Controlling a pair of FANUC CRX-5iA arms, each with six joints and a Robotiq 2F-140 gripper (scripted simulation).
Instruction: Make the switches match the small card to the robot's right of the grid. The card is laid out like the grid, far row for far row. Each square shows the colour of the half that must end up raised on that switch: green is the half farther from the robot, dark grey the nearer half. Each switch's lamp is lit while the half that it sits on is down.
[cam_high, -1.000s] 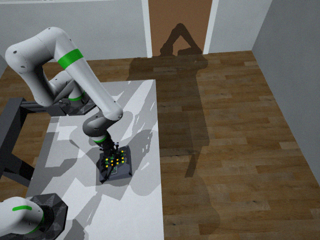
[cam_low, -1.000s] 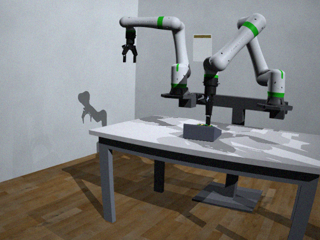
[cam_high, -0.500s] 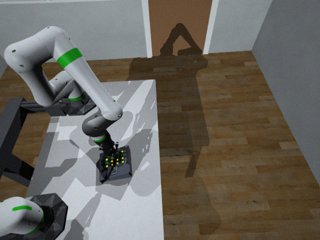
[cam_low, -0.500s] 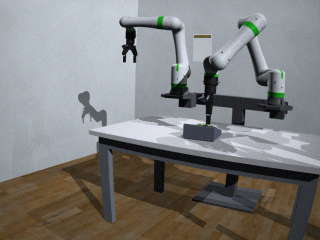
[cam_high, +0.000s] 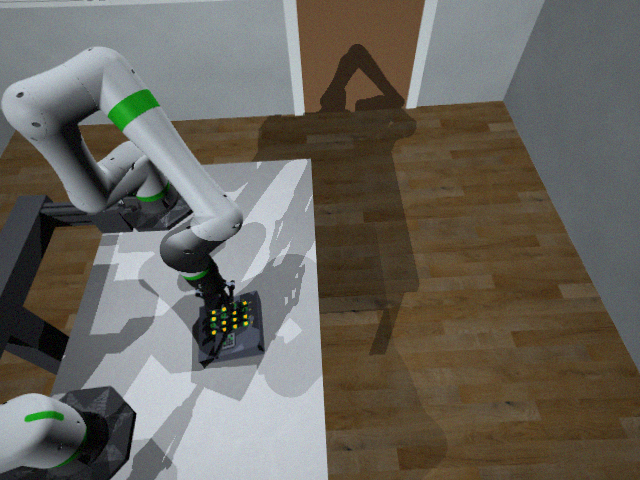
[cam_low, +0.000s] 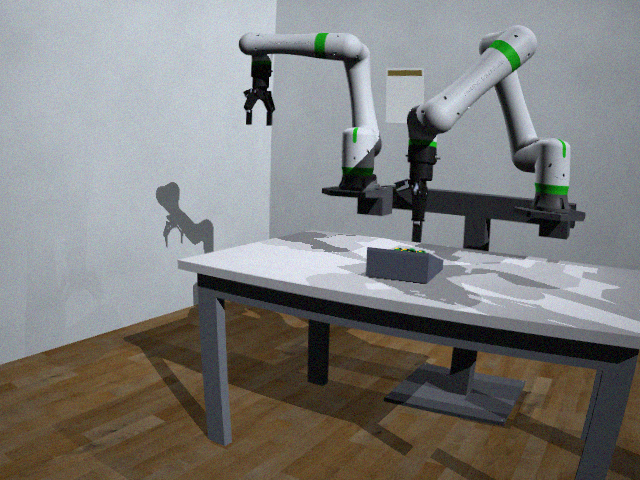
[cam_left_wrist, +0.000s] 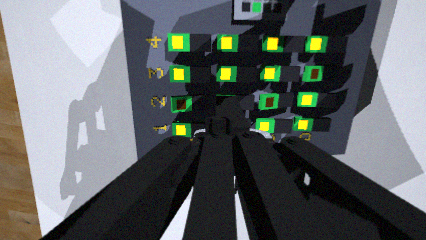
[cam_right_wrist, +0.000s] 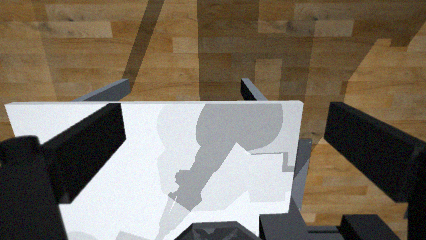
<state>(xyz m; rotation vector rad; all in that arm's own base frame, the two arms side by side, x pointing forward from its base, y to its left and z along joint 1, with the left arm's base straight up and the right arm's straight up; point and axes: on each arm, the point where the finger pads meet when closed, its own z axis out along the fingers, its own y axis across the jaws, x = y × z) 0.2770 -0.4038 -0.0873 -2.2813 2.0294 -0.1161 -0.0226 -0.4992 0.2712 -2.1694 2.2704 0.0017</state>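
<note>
The switch box (cam_high: 252, 338) (cam_low: 395, 266) (cam_left_wrist: 202, 17) carries a grid of green and dark grey switches. In the left wrist view, all row 4 lamps are lit; in row 3 only the rightmost lamp (cam_left_wrist: 314, 74) is dark. In row 2 the leftmost lamp (cam_left_wrist: 181, 104) and third lamp (cam_left_wrist: 270, 101) are dark, the rightmost lit. The visible row 1 lamps are lit. My left gripper (cam_low: 416, 240) (cam_left_wrist: 225, 112) is shut and empty, just above the grid, hiding the second switches of rows 1 and 2. The card (cam_left_wrist: 257, 7) is cut off. My right gripper (cam_low: 258, 122) (cam_right_wrist: 225, 121) is open, high up.
The box stands on the white table (cam_high: 279, 439) (cam_low: 268, 255) (cam_right_wrist: 135, 165), a little past its middle from the arm bases. The dark mounting beam (cam_low: 449, 201) stands behind the table. The right arm is well away from the box.
</note>
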